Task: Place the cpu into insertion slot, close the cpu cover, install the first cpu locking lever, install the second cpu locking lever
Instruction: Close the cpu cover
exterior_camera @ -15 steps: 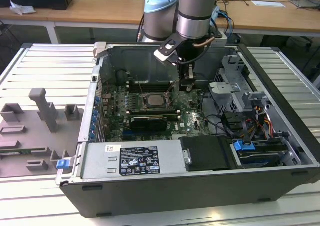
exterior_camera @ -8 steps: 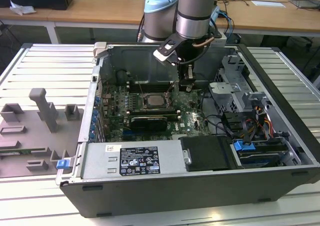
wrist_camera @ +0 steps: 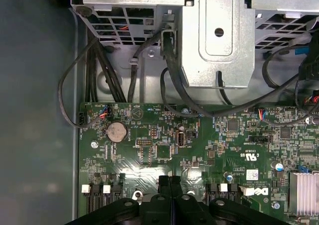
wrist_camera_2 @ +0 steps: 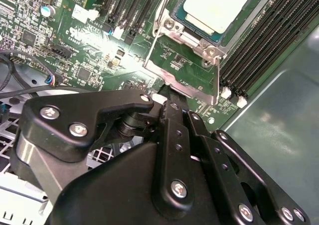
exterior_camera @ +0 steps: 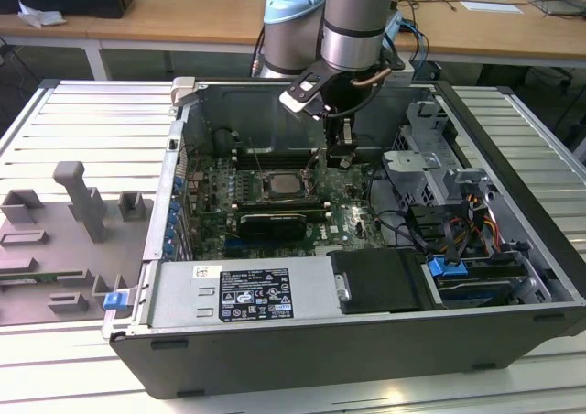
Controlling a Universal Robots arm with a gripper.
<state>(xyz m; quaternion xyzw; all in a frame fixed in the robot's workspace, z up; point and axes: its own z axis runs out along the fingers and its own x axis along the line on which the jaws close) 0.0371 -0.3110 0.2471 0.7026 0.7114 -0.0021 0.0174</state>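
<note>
The cpu (wrist_camera_2: 217, 6), with its pale silver top, lies in the insertion slot (exterior_camera: 279, 187) on the green motherboard. The silvery cpu cover (wrist_camera_2: 185, 35) stands open beside the chip like a frame. A thin metal lever (wrist_camera_2: 164, 8) runs along one side of the socket. My gripper (wrist_camera_2: 168, 94) is shut with nothing between its black fingers, and its tips hover just beside the socket frame's outer edge. In the exterior view the gripper (exterior_camera: 343, 160) hangs over the board on the socket's right. In the first wrist view the gripper (wrist_camera: 169, 181) has its fingertips pressed together above the board.
Long black memory slots (wrist_camera_2: 259, 56) flank the socket. A black card (exterior_camera: 270, 222) sits in front of it. Loose black cables (wrist_camera: 119, 80) and a grey drive cage (exterior_camera: 430, 167) fill the case on the exterior view's right. Grey fixtures (exterior_camera: 78, 203) stand outside on the exterior view's left.
</note>
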